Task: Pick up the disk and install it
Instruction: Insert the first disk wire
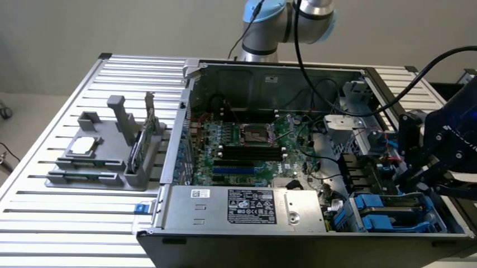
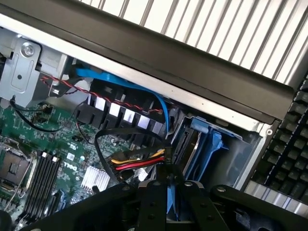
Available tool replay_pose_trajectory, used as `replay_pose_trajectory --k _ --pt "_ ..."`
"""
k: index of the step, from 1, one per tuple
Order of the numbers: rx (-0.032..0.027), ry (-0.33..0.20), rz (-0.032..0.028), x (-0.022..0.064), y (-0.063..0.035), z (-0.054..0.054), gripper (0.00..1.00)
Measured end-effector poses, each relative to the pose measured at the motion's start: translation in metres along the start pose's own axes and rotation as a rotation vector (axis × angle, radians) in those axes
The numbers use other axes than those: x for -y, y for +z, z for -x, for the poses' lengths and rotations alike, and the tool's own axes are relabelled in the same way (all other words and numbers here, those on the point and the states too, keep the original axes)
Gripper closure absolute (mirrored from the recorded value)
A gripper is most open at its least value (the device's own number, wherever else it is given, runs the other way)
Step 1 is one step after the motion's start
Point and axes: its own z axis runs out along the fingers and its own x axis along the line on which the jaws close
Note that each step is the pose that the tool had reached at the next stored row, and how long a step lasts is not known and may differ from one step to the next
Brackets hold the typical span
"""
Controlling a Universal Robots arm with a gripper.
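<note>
Looks like the disk (image 2: 170, 204) is being pinched edge-on by its blue frame in the pincer (image 2: 169, 186). It's being held over the bay (image 2: 207, 144) at the exterior view's right, probably for lining up.

1. The table (image 1: 89, 223) is finished in pale silver, with a ribbed stripe pattern all over.
2. The case (image 1: 298, 248) is painted black outside and left bare grey metal inside.
3. The motherboard (image 1: 246, 139) is done in green, with black slots and one blue slot.
4. The power supply (image 1: 246, 207) is kept silver-grey, with a white label printed in black.
5. The fixture (image 1: 100, 151) is moulded in plain grey.
6. The drive carriers (image 1: 376, 215) are made bright blue, and the same blue is seen on the flat cable (image 2: 120, 82).
7. A thin wire pair (image 2: 96, 94) is twisted red and black. The wire bundle (image 2: 137, 163) is coloured yellow, red and black.
8. The gripper (image 2: 169, 190) is all black, and blue is shown on the sliver of the disk (image 2: 169, 202) pinched in it.
9. The keyboard (image 2: 293, 139) is keyed in black.
</note>
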Motion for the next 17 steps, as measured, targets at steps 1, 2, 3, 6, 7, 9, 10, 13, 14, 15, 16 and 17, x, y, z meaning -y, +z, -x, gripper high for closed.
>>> replay_pose_trajectory --k 1,2,3,6,7,9,10,13,14,15,16,17 --pt "0.0080 0.001 -0.0032 -0.0008 0.0002 -0.0017 0.84" --pt "0.0163 0.001 -0.0065 -0.0014 0.0003 -0.0028 0.84" --pt "0.0244 0.002 -0.0096 -0.0018 0.0002 -0.0033 0.84" --pt "0.0319 0.017 -0.0122 -0.0025 0.0004 -0.0034 0.84" --pt "0.0329 0.025 -0.0122 -0.0027 0.0003 -0.0033 0.84" --pt "0.0326 0.047 -0.0113 -0.0027 0.0002 -0.0033 0.84" --pt "0.0320 0.061 -0.0105 -0.0028 0.0002 -0.0034 0.84" --pt "0.0300 0.110 -0.0079 -0.0029 0.0002 -0.0034 0.84" --pt "0.0293 0.127 -0.0071 -0.0028 0.0002 -0.0034 0.84" --pt "0.0284 0.145 -0.0061 -0.0028 0.0002 -0.0034 0.84" --pt "0.0279 0.163 -0.0052 -0.0028 0.0001 -0.0034 0.84" --pt "0.0269 0.181 -0.0042 -0.0028 0.0003 -0.0034 0.84"
